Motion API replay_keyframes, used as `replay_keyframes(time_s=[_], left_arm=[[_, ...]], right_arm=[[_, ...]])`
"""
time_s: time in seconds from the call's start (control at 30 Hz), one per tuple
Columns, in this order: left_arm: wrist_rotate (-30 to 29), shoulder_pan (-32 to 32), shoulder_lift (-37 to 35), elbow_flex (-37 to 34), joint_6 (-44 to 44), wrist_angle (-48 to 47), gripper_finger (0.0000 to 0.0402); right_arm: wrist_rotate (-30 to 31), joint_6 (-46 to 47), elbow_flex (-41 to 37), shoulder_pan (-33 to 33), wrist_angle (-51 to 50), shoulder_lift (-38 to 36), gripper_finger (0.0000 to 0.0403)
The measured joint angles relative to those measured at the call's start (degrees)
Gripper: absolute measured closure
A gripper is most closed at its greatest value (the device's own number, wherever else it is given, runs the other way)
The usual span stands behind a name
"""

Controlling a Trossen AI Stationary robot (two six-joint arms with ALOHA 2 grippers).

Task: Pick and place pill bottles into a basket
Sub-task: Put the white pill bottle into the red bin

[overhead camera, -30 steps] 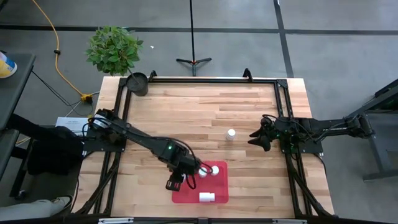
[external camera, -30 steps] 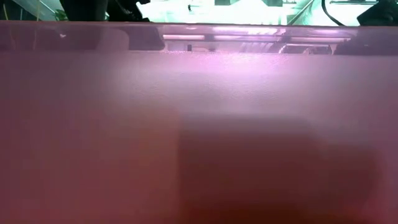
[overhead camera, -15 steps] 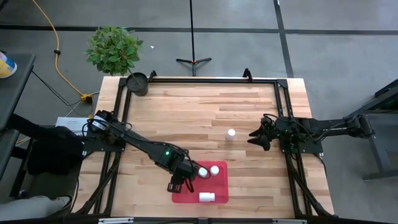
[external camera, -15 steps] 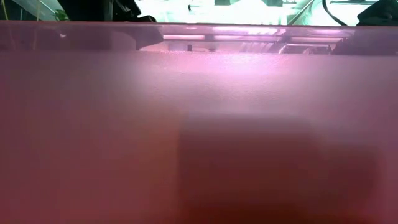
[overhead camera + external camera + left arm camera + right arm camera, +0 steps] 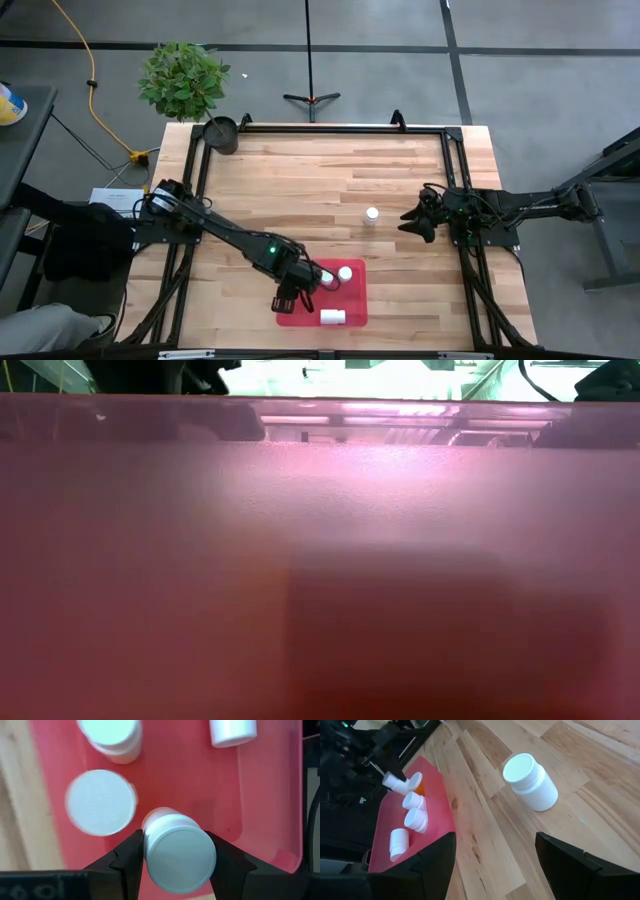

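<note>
The red basket [image 5: 350,300] lies near the table's near edge, and its wall fills the low view [image 5: 320,560]. My left gripper [image 5: 308,283] is over the basket's left part, shut on a white-capped pill bottle [image 5: 177,852]. Three bottles [image 5: 345,272] [image 5: 327,277] stand in the basket and one [image 5: 332,317] lies on its side. Another white bottle [image 5: 371,214] stands on the table. It also shows in the right wrist view [image 5: 530,781]. My right gripper [image 5: 412,224] is open and empty to the right of that bottle. My left gripper pinches the bottle's white cap by its sides [image 5: 150,850] between the two fingers. The fingers slant down from the table's left. The bottle is tilted, cap toward the wrist, over the basket floor [image 5: 200,785]. The cap hides its lower end.
A small dark round pot [image 5: 221,133] stands at the table's far left corner, with a leafy plant [image 5: 183,78] growing out of it. A black frame rail [image 5: 330,129] runs along the table's edges. Bare wood lies between the basket and the far edge.
My left gripper, still shut on the bottle, has hardly moved over the basket's left part. The other bottles and my right arm have kept still.
</note>
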Motion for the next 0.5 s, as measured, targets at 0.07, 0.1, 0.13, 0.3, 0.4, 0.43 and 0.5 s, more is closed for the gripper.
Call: replay_keyframes(time_s=[0.07,0.1,0.13,0.3,0.4,0.43,0.5], left_arm=[[0.0,-0.4,0.9,0.0,0.0,-0.6,0.0191],[-0.1,-0.4,1.1,0.0,0.0,-1.2,0.0191],[0.0,-0.4,1.3,-0.1,-0.3,-1.0,0.0191],[0.4,-0.4,1.5,0.0,-0.6,-0.5,0.0191],[0.7,-0.4,1.5,-0.9,-1.1,1.2,0.0191],[1.0,-0.4,1.5,-1.6,-1.6,2.0,0.0191],[2.3,-0.4,1.6,-3.2,-2.3,3.1,0.0191]], right_arm=[[-0.1,-0.1,0.0,0.0,0.2,0.0,0.0139],[-0.1,-0.1,0.0,0.0,0.4,0.0,0.0139],[-0.1,-0.1,0.0,0.0,0.5,0.0,0.0139],[-0.1,-0.2,0.0,0.0,0.4,0.0,0.0139],[-0.2,-0.4,0.0,0.0,0.4,0.0,0.0139],[-0.2,-0.5,0.0,0.0,0.4,0.0,0.0139],[-0.6,-0.6,0.0,0.0,0.4,0.0,0.0139]])
